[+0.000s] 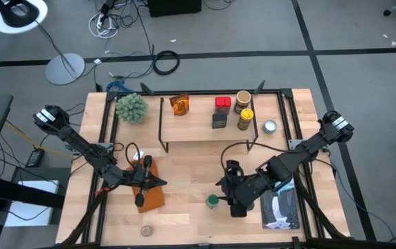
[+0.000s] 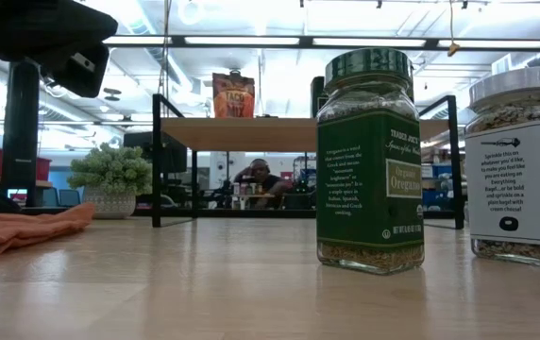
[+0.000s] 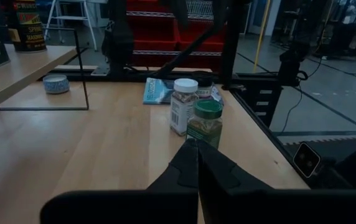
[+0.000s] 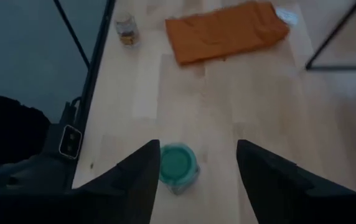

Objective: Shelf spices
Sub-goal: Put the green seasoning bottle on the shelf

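The green-lidded oregano jar [image 1: 213, 200] [image 2: 369, 161] stands upright on the table, with a white-lidded jar [image 2: 520, 165] [image 3: 183, 106] beside it. My right gripper [image 1: 231, 197] [image 4: 196, 149] hovers open above the green jar [image 4: 178, 165], which shows between its fingers and near one of them; the low view shows no finger around the jar. My left gripper [image 1: 146, 181] [image 3: 196, 163] is shut, above the orange cloth [image 1: 149, 190]. The shelf [image 1: 208, 128] carries an orange taco mix pouch, a red-topped tin [image 1: 221, 111], a tan-lidded tin [image 1: 244, 99] and a yellow jar [image 1: 245, 119].
A small round tin [image 1: 270, 126] lies on the table right of the shelf. A small jar [image 1: 146, 229] [image 4: 127, 28] stands near the table's near edge. A potted plant [image 1: 131, 107] sits at the shelf's left end. A blue-and-white book [image 1: 281, 207] lies under the right arm.
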